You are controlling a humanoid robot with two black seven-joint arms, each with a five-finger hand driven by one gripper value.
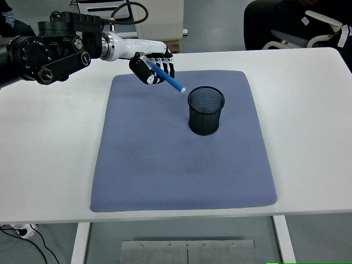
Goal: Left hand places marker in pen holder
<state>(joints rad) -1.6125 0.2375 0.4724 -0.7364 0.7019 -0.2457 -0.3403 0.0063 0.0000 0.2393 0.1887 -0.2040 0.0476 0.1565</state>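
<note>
Left hand (153,68) holds the marker (168,80) near the holder (206,110).

The fingers (160,64) are curled tight around the blue marker's upper end; its shaft slants down and away from them, the pale tip just beside the black mesh holder's rim, not inside it. The holder stands upright on the grey-blue mat (181,165), below and beyond the fingers.

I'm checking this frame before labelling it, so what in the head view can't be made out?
- Inside of the pen holder: dark mesh hides its bottom, so any contents can't be told.
- Rear end of the marker: covered by the left hand.
- How high the marker tip is above the blue mat: one view from above doesn't settle it.
- Right hand: out of view.
- Person at the top right: cut off by the edge.
</note>
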